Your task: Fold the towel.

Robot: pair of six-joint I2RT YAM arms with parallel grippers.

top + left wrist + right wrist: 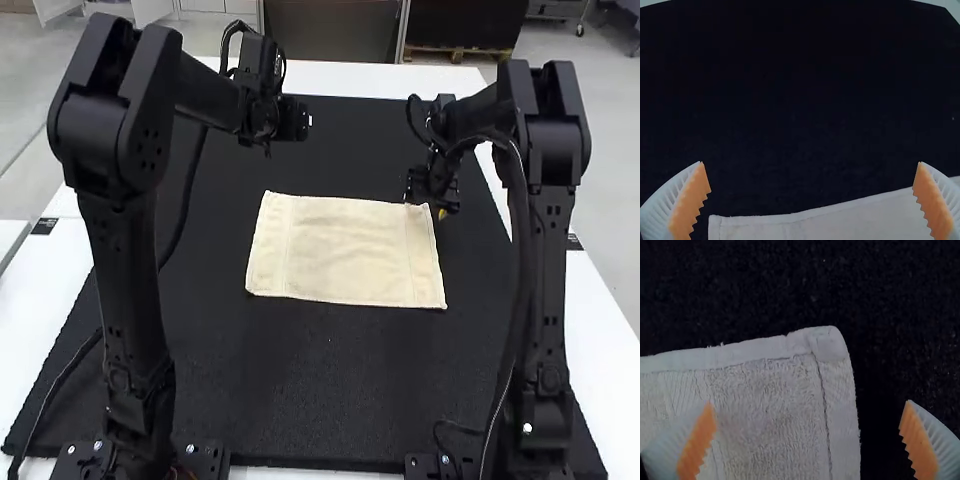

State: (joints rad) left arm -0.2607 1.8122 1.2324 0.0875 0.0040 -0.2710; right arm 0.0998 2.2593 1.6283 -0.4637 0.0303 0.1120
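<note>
Towel (345,250) spread on black mat (320,385), right gripper (428,206) near corner, left gripper (305,121) beyond, jaws parted (both).

The left arm (125,290) and right arm (551,290) are black, with bulky rounded joints (95,140), small holes and loose dark cables (183,205). Pale screws (528,428) dot the near bases (205,460); white ribbed fingers (662,202) carry toothed orange pads (691,202).

- The left arm (130,270) stands tall, bent at its high elbow (115,110), with the forearm (205,92) angled inward.
- The left claw (299,120) stands wide open, its white ribbed fingers (660,207) apart and their orange pads (691,202) facing each other.
- The right arm (548,290) is bent too, its wrist (436,125) turned inward.
- The right claw (428,204) hangs below that wrist, fingers (667,450) spread wide, orange pads (699,442) facing.
</note>
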